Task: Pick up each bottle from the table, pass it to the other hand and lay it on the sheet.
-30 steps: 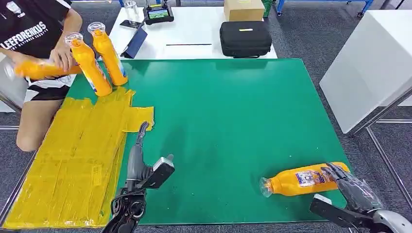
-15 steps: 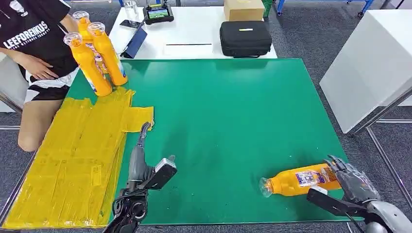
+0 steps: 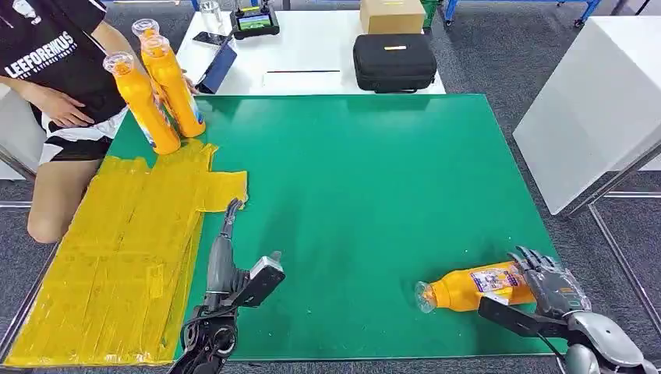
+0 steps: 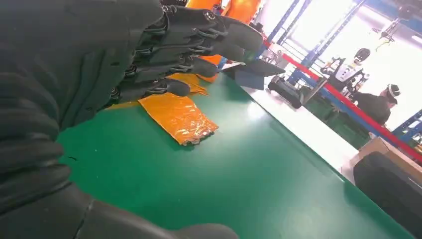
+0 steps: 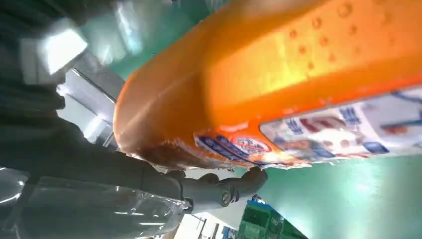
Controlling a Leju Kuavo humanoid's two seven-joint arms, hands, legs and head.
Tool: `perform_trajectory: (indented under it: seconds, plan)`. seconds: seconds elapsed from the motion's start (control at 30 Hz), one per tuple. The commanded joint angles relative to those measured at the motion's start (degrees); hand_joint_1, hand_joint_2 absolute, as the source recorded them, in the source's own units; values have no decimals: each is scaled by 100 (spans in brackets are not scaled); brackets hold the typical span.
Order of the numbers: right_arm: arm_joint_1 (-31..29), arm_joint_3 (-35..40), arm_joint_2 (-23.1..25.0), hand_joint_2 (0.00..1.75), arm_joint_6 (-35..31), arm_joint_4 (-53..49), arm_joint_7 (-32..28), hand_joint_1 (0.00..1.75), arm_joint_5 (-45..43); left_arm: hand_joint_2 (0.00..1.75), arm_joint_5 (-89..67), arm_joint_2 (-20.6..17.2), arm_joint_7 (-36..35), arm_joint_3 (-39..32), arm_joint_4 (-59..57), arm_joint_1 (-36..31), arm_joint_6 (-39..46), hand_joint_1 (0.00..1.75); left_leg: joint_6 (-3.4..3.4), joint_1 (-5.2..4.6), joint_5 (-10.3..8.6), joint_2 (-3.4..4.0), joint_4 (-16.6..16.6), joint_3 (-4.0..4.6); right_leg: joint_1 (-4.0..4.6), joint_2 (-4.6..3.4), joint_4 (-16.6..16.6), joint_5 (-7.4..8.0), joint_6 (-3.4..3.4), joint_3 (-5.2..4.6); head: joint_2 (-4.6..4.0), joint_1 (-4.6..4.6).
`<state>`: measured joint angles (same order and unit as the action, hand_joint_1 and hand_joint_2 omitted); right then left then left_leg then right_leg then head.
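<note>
An orange bottle [image 3: 475, 286] [image 5: 278, 74] with a printed label lies on its side on the green mat [image 3: 366, 195], near the front right corner, cap toward the left. My right hand [image 3: 546, 292] is open around its base end, fingers [image 3: 538, 265] over the top and thumb along the near side; in the right wrist view a finger [image 5: 224, 191] lies near the label. My left hand [image 3: 230, 269] hovers with fingers straight and apart beside the yellow sheet [image 3: 117, 265], holding nothing. The left wrist view has its fingers [image 4: 199, 45] above the sheet's corner [image 4: 179, 117].
Three orange bottles [image 3: 148, 105] stand upright at the mat's far left corner, by a seated person [image 3: 54, 70]. Behind the mat, a white table [image 3: 312, 47] carries a black case [image 3: 394, 61], a box and a tablet. A white cabinet [image 3: 592, 101] stands to the right.
My right hand slid in along the lying bottle and stayed open around its base; the bottle shifted slightly left. The person stood a third bottle behind the other two and drew the hand back.
</note>
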<state>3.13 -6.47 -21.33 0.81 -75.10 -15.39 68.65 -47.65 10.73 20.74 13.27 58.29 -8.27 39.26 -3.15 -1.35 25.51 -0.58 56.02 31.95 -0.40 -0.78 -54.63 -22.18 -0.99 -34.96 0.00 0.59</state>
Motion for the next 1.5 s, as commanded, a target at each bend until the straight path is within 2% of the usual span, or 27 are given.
perform_trajectory:
  seconds: [0.03,0.27,0.33,0.4,0.5,0.53,0.57,0.6,0.63,0.73,0.9,0.93,1.23,1.3,1.37,1.4,1.43,1.5]
  plan:
    - [-545,795,125,175,-99,1326,84,0,76,175,-107,-101,-150,37,-196,-65,11,0,27,16,17,23,-7,-44,15,-11,17,-7,2,44,0,-2]
    - [-924,1078,244,175,-66,1773,203,0,201,175,-123,-51,-177,27,-272,-166,-44,0,23,17,17,33,-6,-52,15,-30,19,2,2,53,0,0]
    - [-935,1079,243,175,-65,1775,203,0,201,175,-123,-47,-178,29,-270,-171,-44,0,44,20,29,57,-3,-72,18,-44,19,1,3,70,0,-2]
    - [-935,1079,243,175,-65,1775,203,0,201,175,-123,-47,-178,29,-270,-171,-44,0,15,14,40,83,-4,-96,11,-87,17,3,2,86,0,0]
    - [-935,1077,230,175,-61,1793,203,0,198,175,-124,-53,-180,28,-270,-168,-46,0,9,20,50,102,-3,-117,17,-98,26,8,3,108,0,-2]
    - [-940,1082,230,175,-59,1802,203,19,197,175,-125,-51,-180,30,-273,-169,-54,0,2,16,50,105,-5,-128,13,-103,24,5,2,116,0,-2]
    - [-966,1114,225,175,-45,1852,203,54,196,175,-129,-46,-191,23,-262,-171,-64,0,9,20,48,102,-3,-123,17,-97,27,8,2,113,0,-2]
    - [-962,1131,231,175,-72,1863,228,70,215,175,-130,-45,-197,19,-251,-163,-66,0,2,17,50,106,-4,-135,15,-103,26,5,2,122,0,-4]
    - [-961,1144,239,175,-76,1884,237,136,220,175,-133,-45,-202,17,-242,-155,-65,0,8,19,48,105,-3,-129,17,-100,27,8,2,119,0,-2]
    - [-889,1160,235,175,-112,1888,264,171,237,175,-128,-48,-201,10,-245,-125,-48,0,8,19,48,112,-5,-136,17,-104,29,13,6,125,0,-2]
    - [-852,1133,270,175,-190,1776,293,175,233,175,-98,-33,-135,-27,-245,-66,-35,0,21,21,36,73,-7,-135,24,-69,33,2,2,133,0,-4]
    - [-858,1140,276,175,-215,1754,290,175,241,175,-96,-31,-133,-29,-232,-59,-34,0,9,16,38,88,-9,-145,20,-89,30,4,0,139,0,-2]
    - [-904,1034,530,175,-805,1544,350,175,335,175,-107,-44,-124,-88,-68,79,-64,0,12,16,49,99,-5,-139,19,-104,25,1,-5,131,0,-4]
    - [-865,875,685,175,-1145,1381,289,175,223,175,-116,-34,-110,-103,-28,127,-79,0,10,14,50,99,-5,-134,16,-104,22,0,-5,124,0,-2]
    - [-788,360,1321,175,-1763,839,37,175,-547,175,-234,-27,-127,-85,121,244,-81,0,21,19,51,87,-3,-130,21,-88,23,-4,-3,123,0,-2]
    - [-760,301,1510,175,-1839,677,-49,175,-814,175,-286,-24,-136,-61,158,278,-78,0,14,15,50,97,-5,-132,18,-103,21,-1,-3,119,0,-2]
    - [-644,92,1921,175,-2165,336,-218,175,-1466,175,-364,-34,-154,9,189,311,-129,0,23,19,54,103,-6,-130,20,-107,20,-3,0,117,0,-2]
    - [-554,190,1989,175,-2197,192,-166,175,-1460,175,-405,-24,-185,31,178,315,-120,0,23,18,55,112,-5,-119,19,-117,13,-4,2,103,0,-2]
